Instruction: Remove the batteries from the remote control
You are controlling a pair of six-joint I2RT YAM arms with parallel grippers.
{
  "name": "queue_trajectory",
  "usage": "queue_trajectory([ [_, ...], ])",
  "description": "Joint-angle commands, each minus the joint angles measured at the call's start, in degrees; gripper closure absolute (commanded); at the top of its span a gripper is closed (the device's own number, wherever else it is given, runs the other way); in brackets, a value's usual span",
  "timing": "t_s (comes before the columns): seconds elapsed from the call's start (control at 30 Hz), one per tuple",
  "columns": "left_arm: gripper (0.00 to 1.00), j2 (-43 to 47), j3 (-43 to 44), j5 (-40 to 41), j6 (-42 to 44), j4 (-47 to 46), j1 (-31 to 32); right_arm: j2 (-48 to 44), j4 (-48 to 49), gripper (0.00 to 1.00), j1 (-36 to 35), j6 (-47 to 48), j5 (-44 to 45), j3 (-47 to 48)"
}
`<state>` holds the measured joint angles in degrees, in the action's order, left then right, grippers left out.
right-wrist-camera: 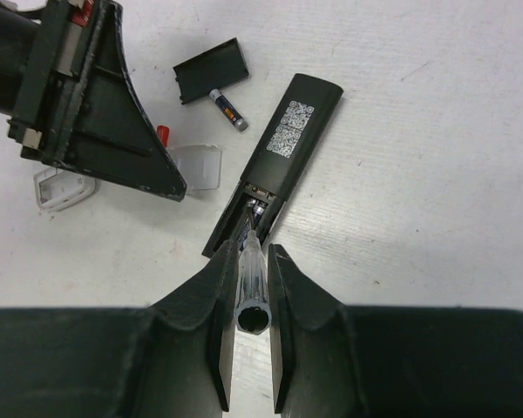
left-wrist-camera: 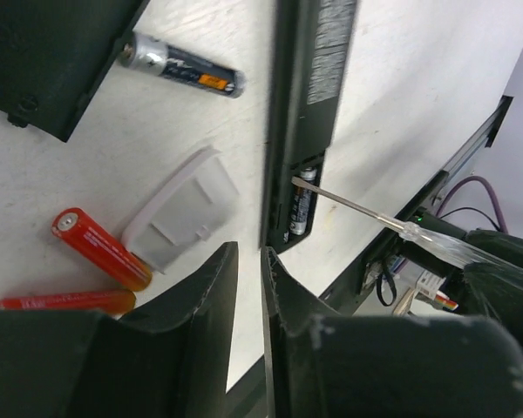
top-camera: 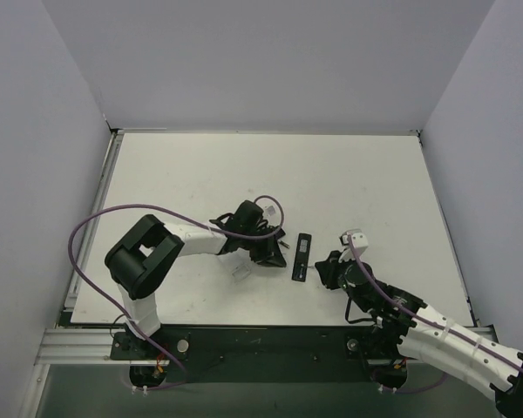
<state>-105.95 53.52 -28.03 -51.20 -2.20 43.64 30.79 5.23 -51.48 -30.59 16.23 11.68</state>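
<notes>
On a white table [top-camera: 244, 165] between 3 pale grey walls [top-camera: 270, 52], the right gripper [right-wrist-camera: 250, 259] clamps a clear-handled screwdriver [right-wrist-camera: 249, 296]; the left gripper [left-wrist-camera: 247, 261] seems narrowly parted, empty.

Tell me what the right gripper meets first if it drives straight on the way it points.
The remote control, at its open battery bay. The right gripper is shut on a screwdriver whose tip sits in that bay, apparently against a battery inside, so the tool would likely press that first.
</notes>
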Motion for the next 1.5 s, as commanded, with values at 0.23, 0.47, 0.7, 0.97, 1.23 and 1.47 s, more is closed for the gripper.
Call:
queue_trajectory([
  [0.23,0.65,4.79,4.06,2.63,3.48,4.40,0.04,2.26,-9.89,1.00,-0.11,7.99,-1.46,9.67],
  [0.47,0.64,3.83,2.38,2.54,2.60,0.90,1.45,6.29,-16.83,1.00,-0.11,11.77,-5.06,15.73],
  [0.7,0.71,1.28,0.98,0.00,0.14,-3.95,1.80,9.29,-16.84,1.00,-0.20,15.55,-8.84,17.85],
  [0.97,0.71,0.05,0.45,-0.01,0.05,-4.83,1.80,11.31,-18.59,1.00,-0.20,19.51,-8.58,20.13],
  [1.23,0.71,-0.75,0.10,-0.80,-0.74,-6.42,1.98,12.28,-17.28,1.00,-0.20,21.88,-9.54,21.10],
  [1.47,0.71,-0.83,0.10,-0.88,-0.92,-6.86,1.89,13.16,-14.64,1.00,-0.19,26.72,-12.09,20.48],
])
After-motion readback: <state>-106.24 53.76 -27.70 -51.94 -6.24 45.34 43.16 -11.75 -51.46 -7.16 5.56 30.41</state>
